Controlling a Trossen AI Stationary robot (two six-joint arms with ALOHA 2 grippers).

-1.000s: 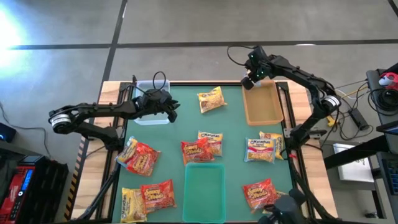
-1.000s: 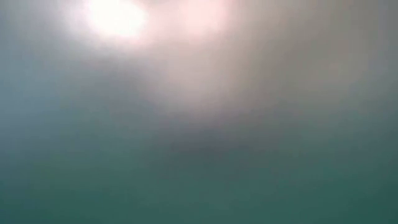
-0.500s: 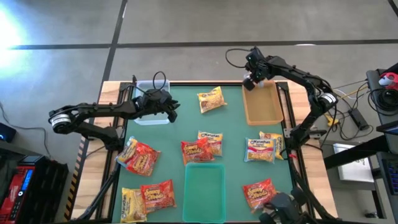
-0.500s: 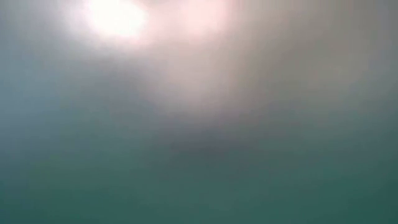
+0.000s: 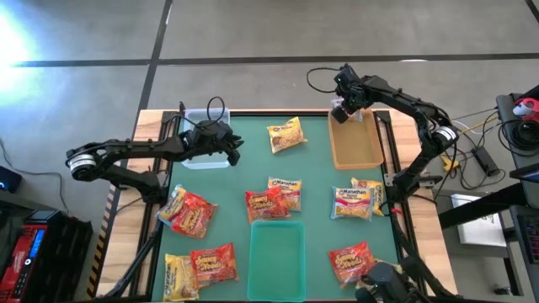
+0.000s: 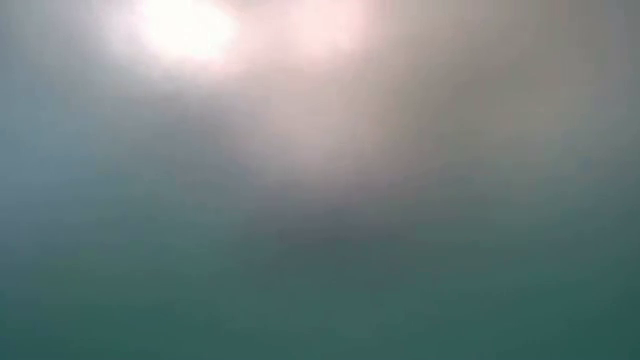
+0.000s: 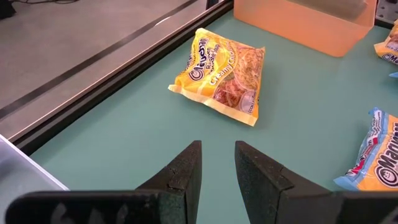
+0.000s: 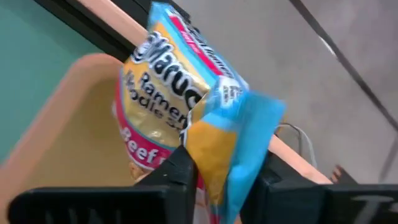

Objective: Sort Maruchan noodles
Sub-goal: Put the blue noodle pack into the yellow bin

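Several Maruchan noodle packets lie flat on the green mat: a yellow one [image 5: 285, 135] at the far middle, a red and a yellow one [image 5: 274, 199] at the centre, and others at the left [image 5: 187, 210] and right [image 5: 351, 204]. My right gripper [image 5: 340, 111] is over the far end of the brown tray [image 5: 357, 145], opening on a pale yellow packet with a pink label and blue edges [image 8: 163, 84]. My left gripper [image 5: 238, 151] hovers beside the clear tray [image 5: 205, 135], open by a narrow gap [image 7: 217, 149] with nothing in it. The low view shows only blur. My right gripper is letting go of the packet between its two fingers, at a crumpled end near the blue seam [image 8: 214, 158]. The fingers slant down from above. The packet is lifted clear of the table and sticks out ahead of the fingers over the brown tray's far end, tilted.
A green tray [image 5: 276, 257] stands at the near middle. Red and yellow packets lie at the near left [image 5: 202, 265], and a red one at the near right [image 5: 351, 261]. Bare mat lies between the far yellow packet [image 7: 221, 74] and my left gripper.
My right gripper has tipped further downward over the brown tray's far end, carrying the packet with it. My left arm has kept still.
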